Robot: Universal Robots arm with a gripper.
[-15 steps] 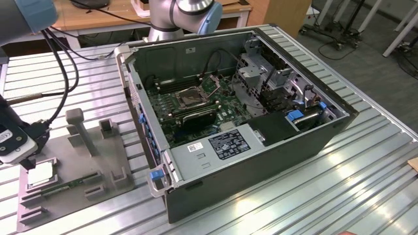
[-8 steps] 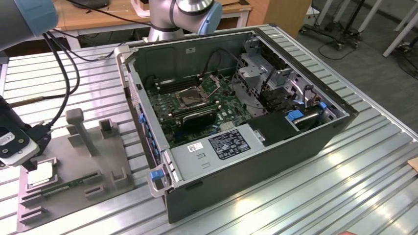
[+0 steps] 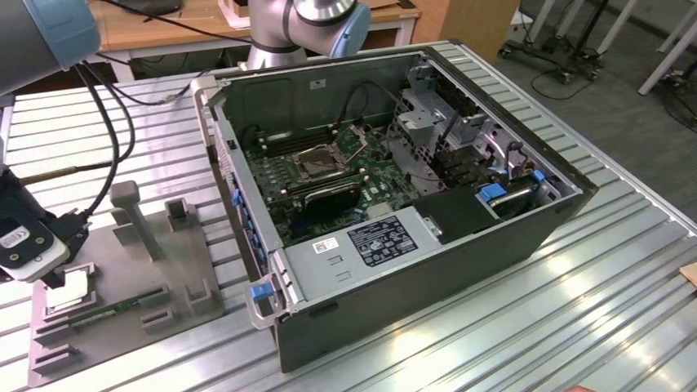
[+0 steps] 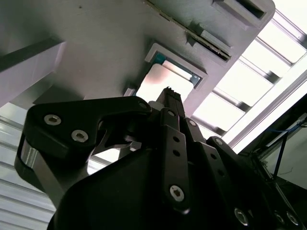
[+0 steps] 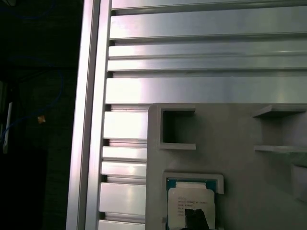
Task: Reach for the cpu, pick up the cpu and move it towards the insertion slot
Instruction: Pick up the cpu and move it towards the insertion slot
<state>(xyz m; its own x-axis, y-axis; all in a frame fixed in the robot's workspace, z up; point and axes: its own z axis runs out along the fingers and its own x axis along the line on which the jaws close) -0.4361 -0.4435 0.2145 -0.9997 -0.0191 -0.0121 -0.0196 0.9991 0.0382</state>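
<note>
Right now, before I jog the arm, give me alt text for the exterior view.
The arm's pincer hangs low at the exterior view's left, close to the cpu, which lies in its recess on a grey fixture plate. The open computer case lies mid-frame on the slatted table, the insertion slot showing on its board.

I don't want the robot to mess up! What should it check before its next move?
1. Cpu lying in holder recess: ok.
2. End effector over cpu: ok.
3. End effector touching cpu: cannot tell.
4. Slot inside open case uncovered: ok.
5. Cables apart from case: ok.
</note>
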